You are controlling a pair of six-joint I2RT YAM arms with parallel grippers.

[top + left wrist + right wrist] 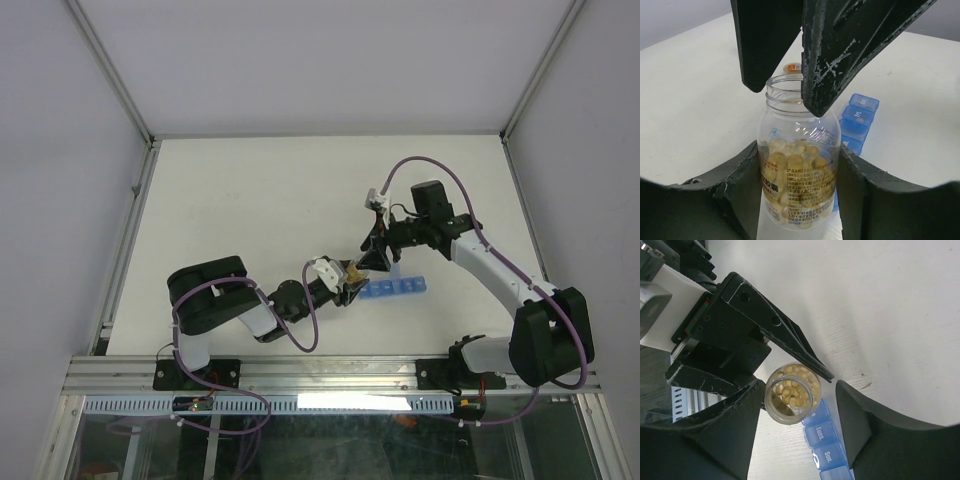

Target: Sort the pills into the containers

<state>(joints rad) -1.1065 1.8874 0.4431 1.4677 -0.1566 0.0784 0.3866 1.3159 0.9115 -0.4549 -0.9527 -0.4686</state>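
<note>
Amber and glossy, the pills (790, 162) lie heaped in the lower half of an uncapped clear bottle (799, 200). I judge them light, slick and squashy, so I'd pinch a single one gently across its middle. My left gripper (799, 150) clamps the bottle's sides and holds it upright. My right gripper (800, 385) hangs over the mouth, fingers spread and empty. The blue pill organizer (826, 442) lies just beside the bottle. The right wrist view looks straight down into the heap and reads the day labels. The left wrist view shows the fill level from the side.
</note>
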